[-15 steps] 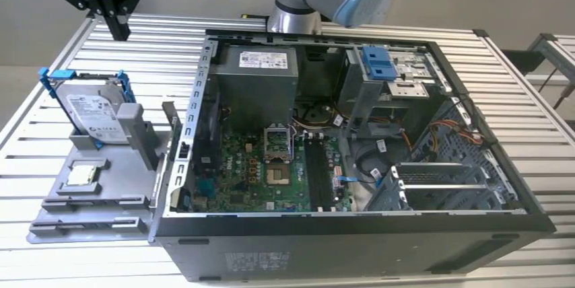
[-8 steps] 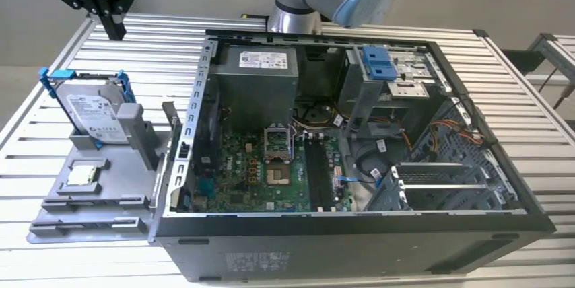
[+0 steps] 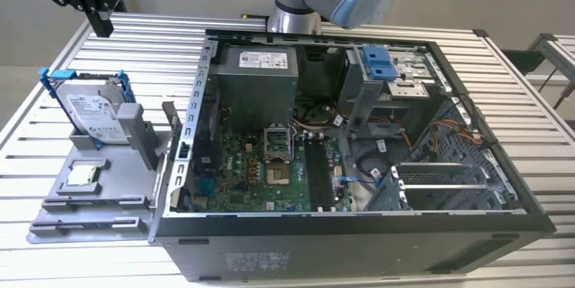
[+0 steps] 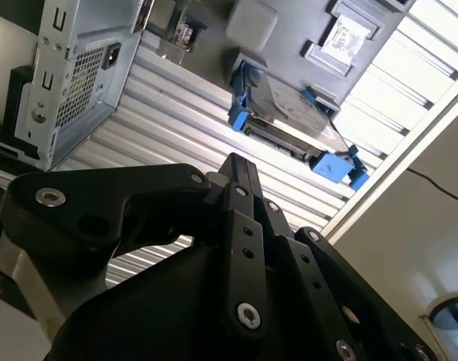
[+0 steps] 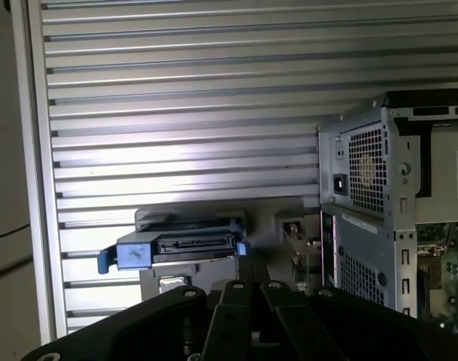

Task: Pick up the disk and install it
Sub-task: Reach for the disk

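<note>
Claw: the claw (image 3: pixel 102 28) was clenched and grasped nothing. In the second wrist view its tips (image 4: pixel 238 161) met in a point.
Claw's place: it hung over the far part of the table (image 3: pixel 148 39), at the exterior view's left, above the disk and well apart from it.
Disk: the disk (image 3: pixel 93 117) stood on edge in a grey holder (image 3: pixel 88 224), at the exterior view's left and outside the case (image 3: pixel 359 247). In both wrist views its blue bracket (image 4: pixel 236 114) faced the claw, with the disk's top edge (image 5: pixel 185 246) beyond the tips.
Step in hand: we judged this to be the reach for the disk, with no grasp begun.
Doing it well: we judged that the claw would have to part wider than the disk is thick before it came down. It should close on the two flat faces, square to the edge and near its middle, so the disk would lift straight out of the slot.
Care: a chip (image 3: pixel 83 175) lay on the holder just near of the disk, and the holder's grey uprights stood beside it, so a tilted descent risked a knock.
Case: it lay open, with a blue latch (image 3: pixel 378 63) at its far side. No disk was installed in it that we could see.
</note>
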`<state>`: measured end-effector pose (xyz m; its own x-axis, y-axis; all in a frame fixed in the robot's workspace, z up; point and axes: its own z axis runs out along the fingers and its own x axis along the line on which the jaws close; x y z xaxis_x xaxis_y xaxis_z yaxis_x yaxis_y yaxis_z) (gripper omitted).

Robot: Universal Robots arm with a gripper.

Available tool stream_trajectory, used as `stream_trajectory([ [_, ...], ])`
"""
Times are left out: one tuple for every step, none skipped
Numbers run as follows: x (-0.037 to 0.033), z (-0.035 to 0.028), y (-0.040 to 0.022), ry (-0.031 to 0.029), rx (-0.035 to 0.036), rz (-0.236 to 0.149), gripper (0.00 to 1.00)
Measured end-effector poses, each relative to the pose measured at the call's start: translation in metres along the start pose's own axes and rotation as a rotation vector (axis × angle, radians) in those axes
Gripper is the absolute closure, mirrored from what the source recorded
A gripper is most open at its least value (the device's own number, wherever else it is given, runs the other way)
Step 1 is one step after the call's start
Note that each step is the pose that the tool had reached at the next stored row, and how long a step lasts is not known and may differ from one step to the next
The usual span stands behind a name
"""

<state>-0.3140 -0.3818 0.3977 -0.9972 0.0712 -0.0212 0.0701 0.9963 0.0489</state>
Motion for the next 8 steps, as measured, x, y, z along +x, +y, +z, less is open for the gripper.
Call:
stream_trajectory([
  [0.0036, 0.0000, 0.0001, 0.0000, 0.0000, 0.000, 1.00],
  [0.0071, 0.0000, 0.0003, 0.0000, 0.0000, 0.000, 1.00],
  [0.0108, -0.0001, 0.0004, 0.0001, 0.0000, 0.000, 1.00],
  [0.0142, 0.0000, 0.0005, 0.0000, 0.0000, 0.000, 1.00],
  [0.0177, -0.0001, 0.0004, 0.0001, 0.0000, 0.000, 1.00],
  [0.0207, -0.0001, 0.0003, 0.0001, 0.0000, -0.001, 1.00],
  [0.0232, -0.0001, 0.0002, 0.0002, 0.0000, -0.002, 1.00],
  [0.0249, -0.0001, 0.0001, 0.0003, -0.0001, -0.005, 1.00],
])
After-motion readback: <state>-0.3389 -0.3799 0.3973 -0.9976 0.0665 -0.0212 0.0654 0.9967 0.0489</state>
